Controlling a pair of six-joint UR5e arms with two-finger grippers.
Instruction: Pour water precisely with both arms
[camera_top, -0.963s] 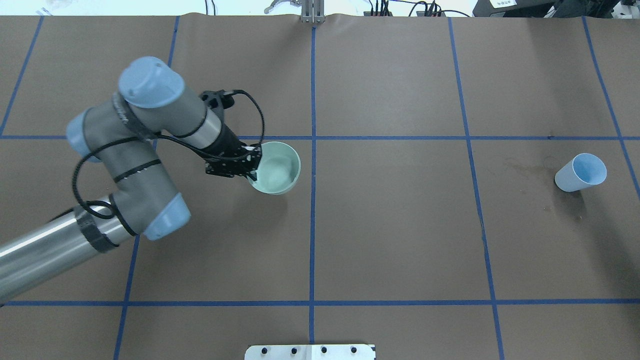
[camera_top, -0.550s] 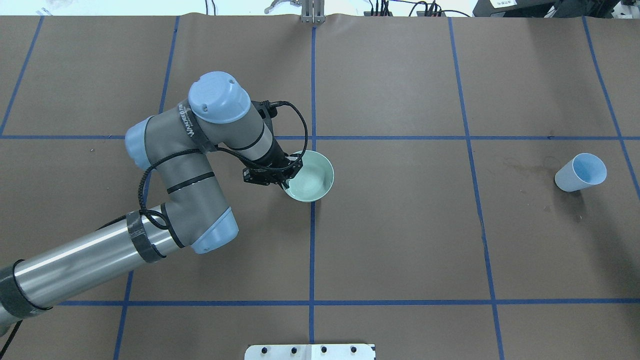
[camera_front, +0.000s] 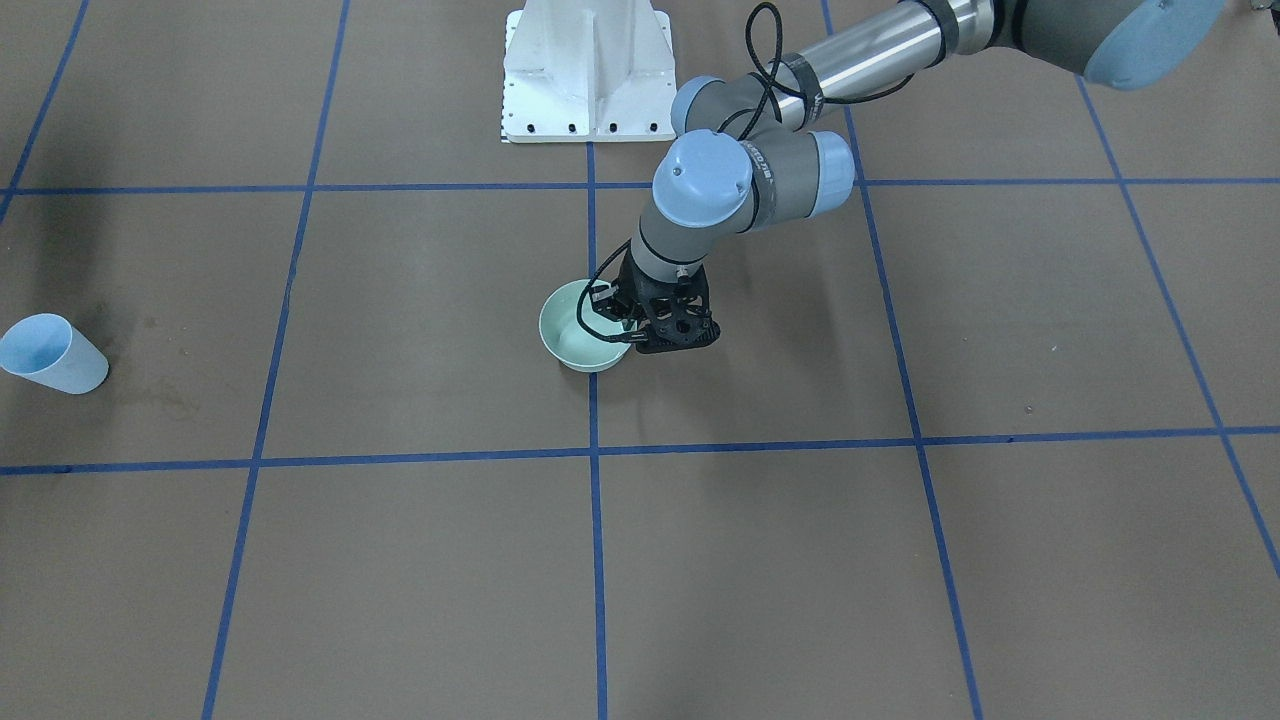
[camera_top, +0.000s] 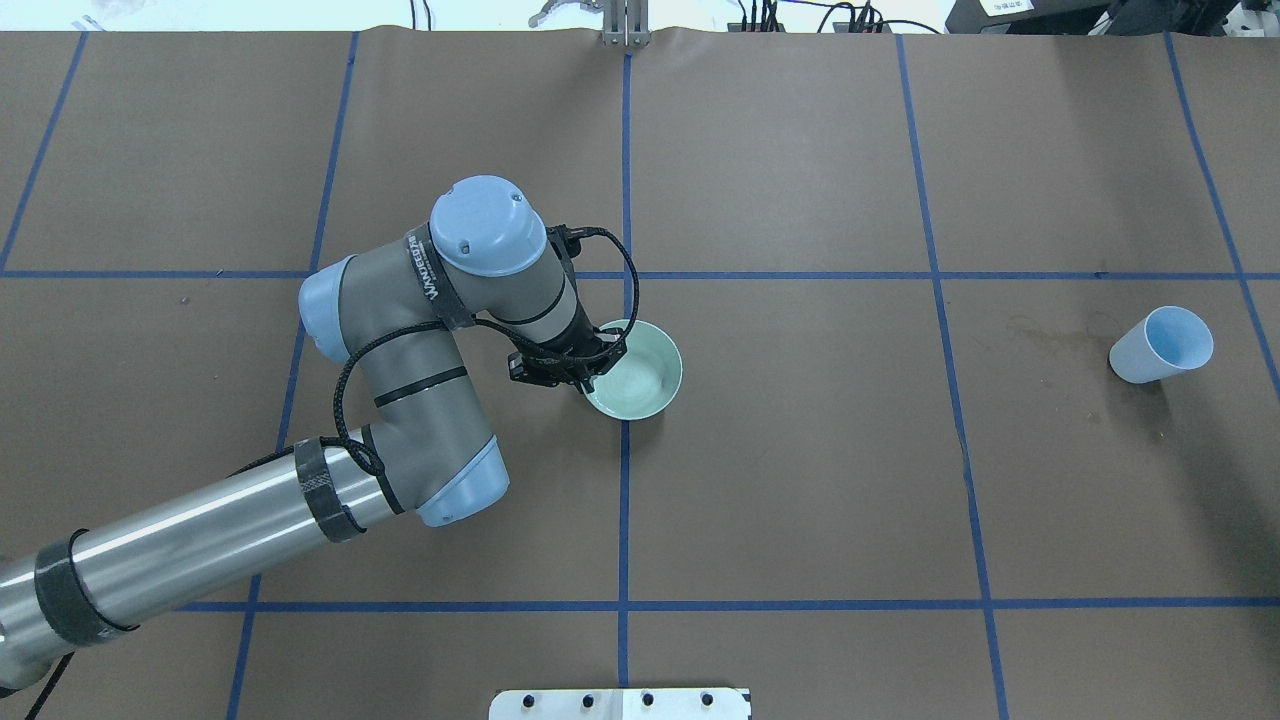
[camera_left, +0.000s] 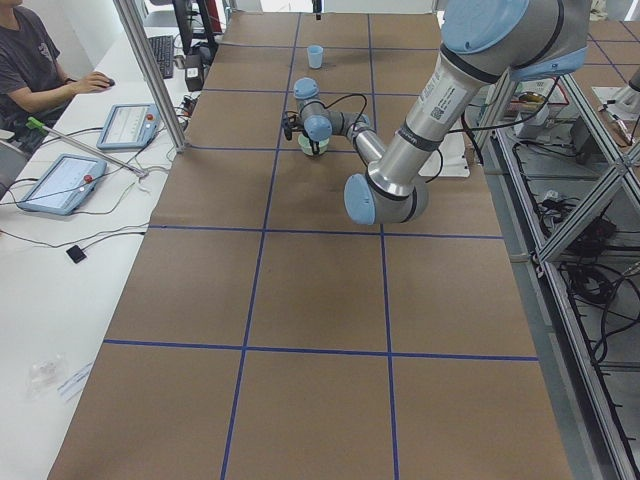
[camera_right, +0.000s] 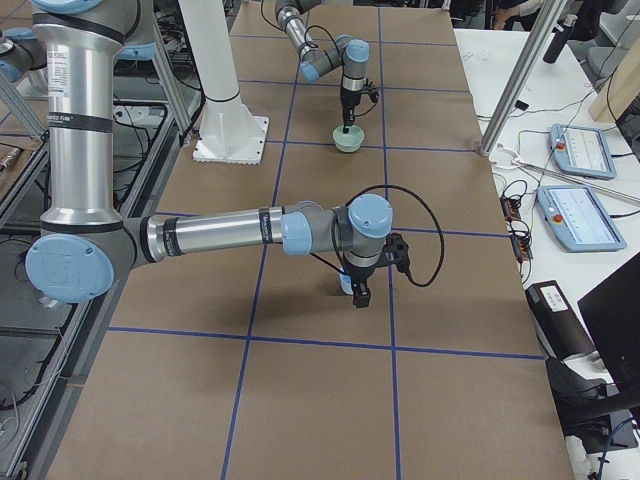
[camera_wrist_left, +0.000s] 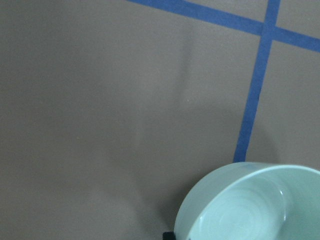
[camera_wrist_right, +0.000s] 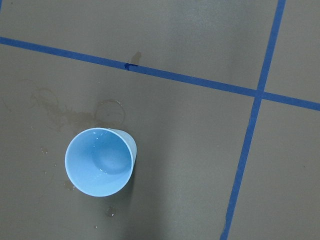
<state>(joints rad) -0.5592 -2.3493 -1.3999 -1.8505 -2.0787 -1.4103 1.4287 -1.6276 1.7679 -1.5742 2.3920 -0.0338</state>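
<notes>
My left gripper is shut on the near-left rim of a mint-green bowl, which sits upright over the centre blue line, low at the table. The same grip shows from across the table, left gripper on bowl. Faint rings mark the bowl's floor. A light-blue cup stands alone far right. Straight down in the right wrist view, the cup holds water, seen only as small white glints. My right gripper hangs high, wide open.
Dried ring stains mark the brown paper beside the cup. The white pedestal stands at the robot's side of the table. A person sits past the far edge with tablets.
The left arm has carried the bowl rightwards, from left of the centre line onto it. The blue cup has not moved.
</notes>
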